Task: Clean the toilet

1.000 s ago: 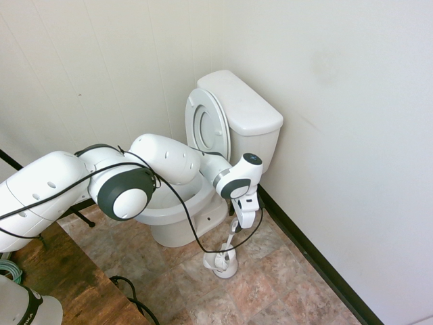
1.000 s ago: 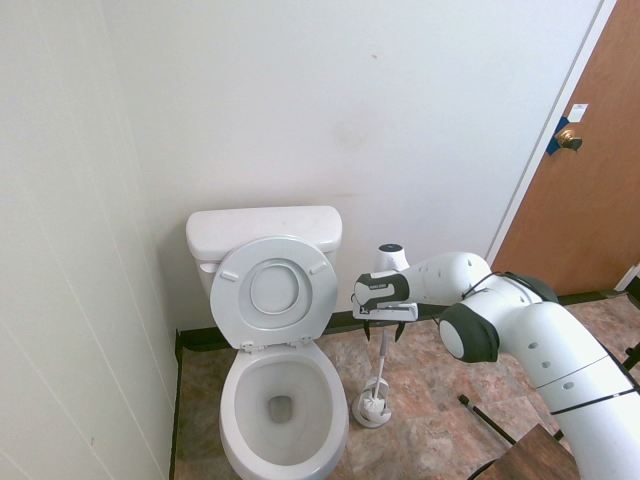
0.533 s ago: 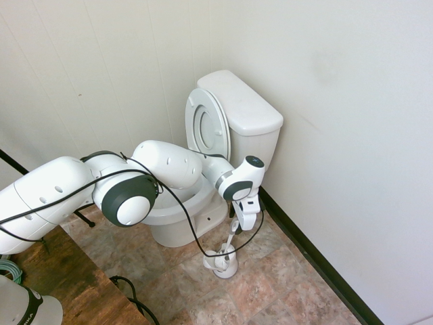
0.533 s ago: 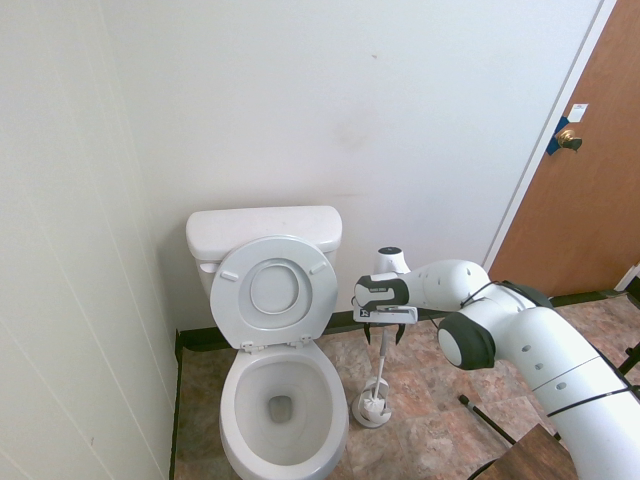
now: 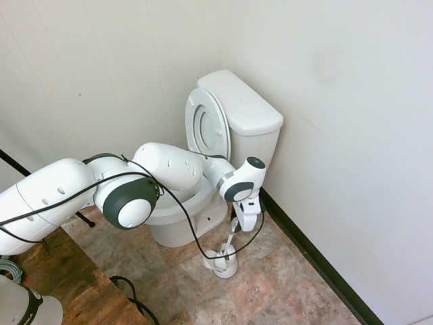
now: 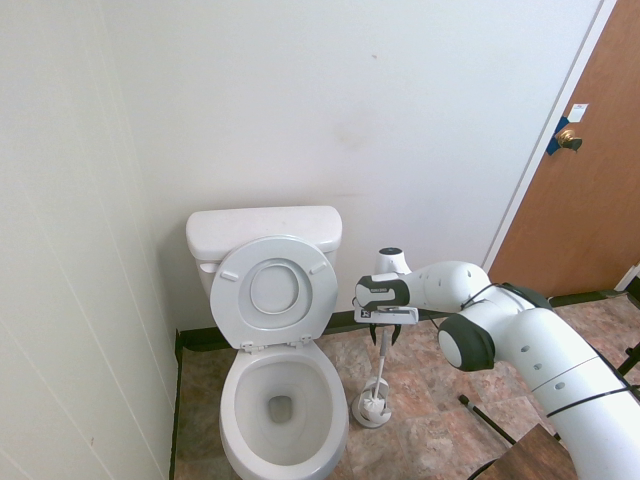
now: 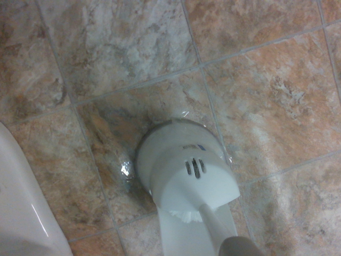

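Observation:
The toilet [image 5: 177, 215] [image 6: 282, 425] stands against the wall with its lid and seat raised. A corner of its bowl [image 7: 18, 213] shows in the wrist view. Beside it on the floor a white toilet brush stands in its round holder [image 5: 222, 261] [image 6: 372, 408] [image 7: 184, 170]. The brush's thin handle [image 5: 231, 238] [image 6: 381, 368] rises upright. My gripper [image 5: 242, 226] [image 6: 384, 340] points straight down over the handle's top. Its jaws stand on either side of the handle with a small gap on each side, so it is open.
The white wall and black baseboard [image 5: 318, 261] run close behind the brush. A brown door [image 6: 590, 160] is at the right. A wooden surface [image 5: 64, 277] lies near the arm's base. Tiled floor [image 7: 266, 80] surrounds the holder.
The gripper came down slightly over the brush handle, and its jaws have narrowed from wide open toward the handle. The brush and holder have not moved.

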